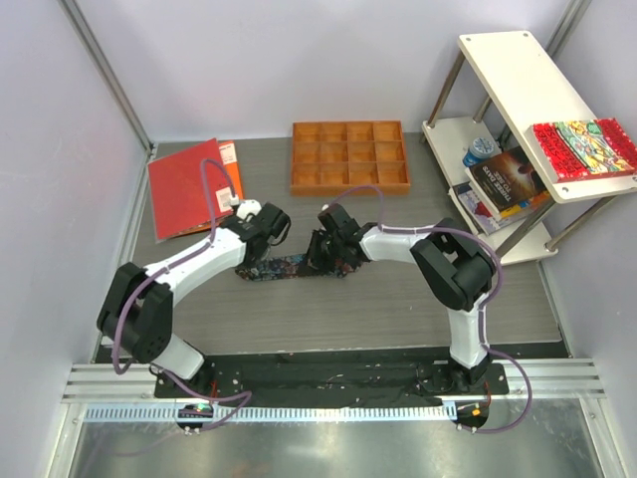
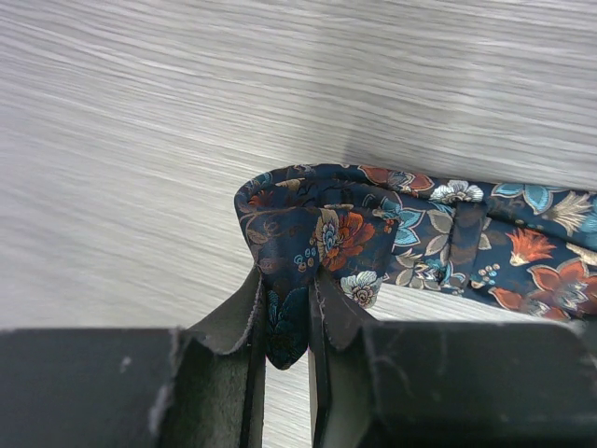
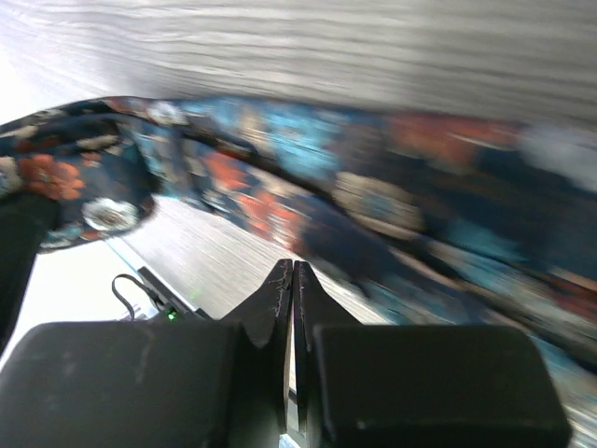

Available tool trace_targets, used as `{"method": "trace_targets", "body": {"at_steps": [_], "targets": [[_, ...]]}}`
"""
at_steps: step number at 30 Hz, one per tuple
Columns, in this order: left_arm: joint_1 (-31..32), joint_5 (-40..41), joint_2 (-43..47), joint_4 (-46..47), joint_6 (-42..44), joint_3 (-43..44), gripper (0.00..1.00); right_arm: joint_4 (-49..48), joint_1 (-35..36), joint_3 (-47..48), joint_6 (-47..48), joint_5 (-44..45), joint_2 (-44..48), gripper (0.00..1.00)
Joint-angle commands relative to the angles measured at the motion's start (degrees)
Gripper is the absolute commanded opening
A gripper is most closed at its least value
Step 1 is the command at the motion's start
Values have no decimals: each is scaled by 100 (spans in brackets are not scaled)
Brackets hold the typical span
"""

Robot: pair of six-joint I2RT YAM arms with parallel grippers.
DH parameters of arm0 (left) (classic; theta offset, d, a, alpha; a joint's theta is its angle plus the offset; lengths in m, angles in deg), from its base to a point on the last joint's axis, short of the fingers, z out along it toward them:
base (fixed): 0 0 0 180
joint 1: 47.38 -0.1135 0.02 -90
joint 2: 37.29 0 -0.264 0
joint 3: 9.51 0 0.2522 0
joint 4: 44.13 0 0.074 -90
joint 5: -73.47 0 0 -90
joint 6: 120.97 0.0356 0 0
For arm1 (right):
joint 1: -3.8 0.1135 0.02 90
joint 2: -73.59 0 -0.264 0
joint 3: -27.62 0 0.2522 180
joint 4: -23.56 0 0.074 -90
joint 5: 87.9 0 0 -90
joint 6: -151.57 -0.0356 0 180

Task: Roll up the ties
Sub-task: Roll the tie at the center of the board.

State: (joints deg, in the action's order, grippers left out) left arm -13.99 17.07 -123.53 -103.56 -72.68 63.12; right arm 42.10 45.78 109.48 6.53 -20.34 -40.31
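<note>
Walls (image 1: 299,60): plain, pale lavender-white panels on three sides. A slanting metal post (image 1: 105,70) stands in the far-left corner.

Table (image 1: 398,289): grey wood-grain surface, with even, soft light and faint shadows.

Far centre: an orange-brown wooden tray (image 1: 349,156) divided into compartments, lying flat. Far left: a red folder (image 1: 184,189) lying over an orange one (image 1: 231,164).

Right: a white shelf unit (image 1: 518,70) on metal legs. A red patterned book (image 1: 582,147) sits on the upper board, and stacked books (image 1: 508,179) and a small tin (image 1: 481,149) sit lower down.

Near edge: a black base plate (image 1: 328,373), an aluminium rail (image 1: 328,393), then bare sheet metal (image 1: 328,448).
</note>
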Motion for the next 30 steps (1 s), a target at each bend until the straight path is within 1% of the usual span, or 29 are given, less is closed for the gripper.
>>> {"method": "trace_targets", "body": {"at_steps": [1,7,8,9,14,15,19,20,21,24,30], "targets": [[168,1112,-401,-794,-153,475,8,-398,-172,-384,-76,-33,597,6],[458,2070,-1052,-1646,-416,1081,8,-662,-400,-859,-85,-121,922,6],[563,2219,-1279,-1751,-477,1161,8,-680,-427,-920,-94,-129,966,6],[607,2508,-1386,-2048,-548,1240,8,-688,-479,-1034,-85,-138,1010,6],[853,3090,-2089,-2736,-986,1750,8,-794,-708,-1447,-94,-217,1292,6],[871,3125,-2308,-2876,-1031,1855,7,-803,-804,-1579,-103,-235,1405,6],[1029,3214,-2757,-2904,-1076,2040,8,-794,-1094,-1887,-94,-322,1696,6],[1108,3196,-2836,-2869,-1058,2067,9,-794,-1147,-1940,-85,-340,1766,6],[1143,3187,-3011,-2860,-1041,2137,12,-785,-1209,-2036,-76,-366,1897,6],[1293,3073,-3215,-2720,-918,2233,14,-724,-1393,-2177,-41,-411,2100,6],[1539,2713,-3505,-2254,-601,2339,15,-522,-1570,-2265,73,-455,2469,6]]}}
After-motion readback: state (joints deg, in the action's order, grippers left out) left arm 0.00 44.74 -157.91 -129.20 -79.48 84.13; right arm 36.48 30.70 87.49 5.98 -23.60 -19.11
